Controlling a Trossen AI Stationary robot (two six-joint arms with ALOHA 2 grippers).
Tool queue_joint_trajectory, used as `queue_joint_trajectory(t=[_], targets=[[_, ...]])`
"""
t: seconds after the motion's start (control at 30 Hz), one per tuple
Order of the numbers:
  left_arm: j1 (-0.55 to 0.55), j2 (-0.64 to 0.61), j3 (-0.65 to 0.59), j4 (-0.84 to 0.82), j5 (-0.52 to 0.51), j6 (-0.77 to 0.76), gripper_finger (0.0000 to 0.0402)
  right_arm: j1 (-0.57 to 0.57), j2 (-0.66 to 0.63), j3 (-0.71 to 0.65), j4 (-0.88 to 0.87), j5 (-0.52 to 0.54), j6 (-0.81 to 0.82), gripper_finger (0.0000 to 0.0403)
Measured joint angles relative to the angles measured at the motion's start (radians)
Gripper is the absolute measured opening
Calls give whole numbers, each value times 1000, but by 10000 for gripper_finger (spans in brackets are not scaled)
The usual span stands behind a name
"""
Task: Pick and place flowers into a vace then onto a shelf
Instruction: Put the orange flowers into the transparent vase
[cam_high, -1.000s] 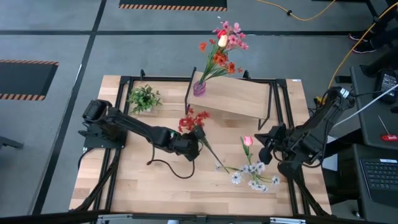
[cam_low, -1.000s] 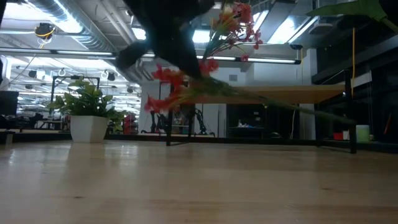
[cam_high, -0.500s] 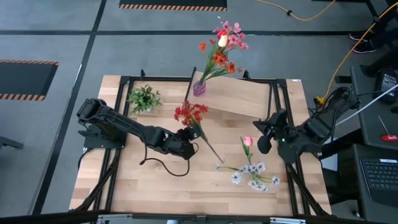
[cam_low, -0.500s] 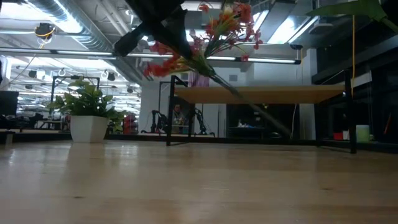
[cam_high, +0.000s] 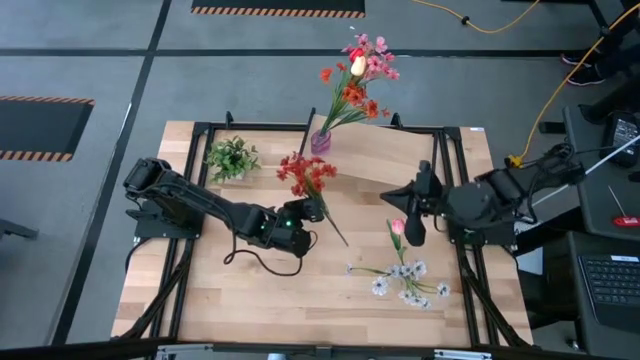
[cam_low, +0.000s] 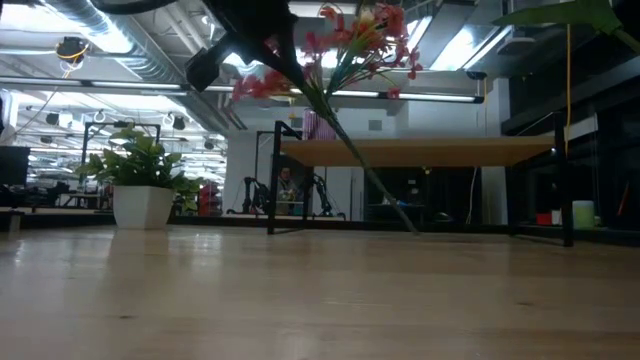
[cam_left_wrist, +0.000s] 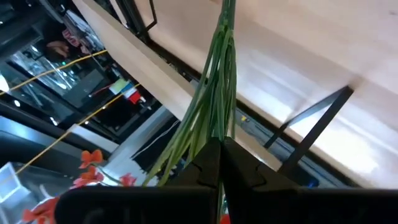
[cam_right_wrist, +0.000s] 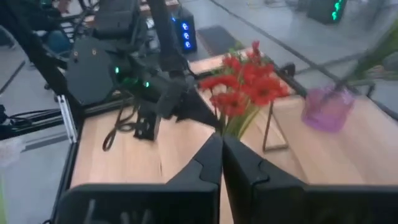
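My left gripper (cam_high: 308, 213) is shut on a bunch of red flowers (cam_high: 305, 172) over the middle of the table. The blooms stand high (cam_low: 300, 55) and the green stems slant down toward the table (cam_low: 385, 195). A purple vase (cam_high: 321, 141) with mixed red, pink and yellow flowers (cam_high: 358, 72) stands on the shelf (cam_high: 390, 160) at its left end. A pink tulip (cam_high: 398, 227) and white flowers (cam_high: 405, 280) lie flat on the tabletop. My right gripper (cam_high: 418, 208) hangs shut and empty above the tulip, near the shelf's right legs. My left gripper pinches the bundle of green stems (cam_left_wrist: 214, 127) between its two fingers, a short way below the blooms. The fingers come from the table's left, slanting a little downward, and lie across the stems. The bunch stands tilted, blooms up; whether its lower end (cam_high: 345, 243) touches the table I cannot tell.
A small bushy green plant in a white pot (cam_high: 232, 158) stands at the far left of the table. The shelf's black legs (cam_high: 436, 180) rise beside my right gripper. Bare wood lies along the near edge (cam_high: 260, 300).
My left gripper has rolled and risen slightly, tipping the red bunch from nearly flat to steeply tilted; its blooms swung up and toward the far edge, while the stem end drew in. My right gripper has risen and swung toward the far edge and the shelf, staying shut.
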Motion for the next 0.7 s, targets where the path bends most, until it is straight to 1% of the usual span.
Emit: queue_joint_trajectory(t=[0.13,0.3,0.5,0.6,0.7], targets=[[-9,-7,0,5,-30,30,2,-65,3,0,37,-60,-54,16],[-9,-44,2,15,-30,59,2,-127,20,0,87,-145,-148,16],[-9,-101,2,21,-26,76,2,-196,50,0,163,-281,-154,16],[-9,-122,2,41,-25,116,2,-231,67,17,143,-321,-156,16],[-9,-136,2,67,-24,133,2,-251,104,82,113,-338,-201,16]])
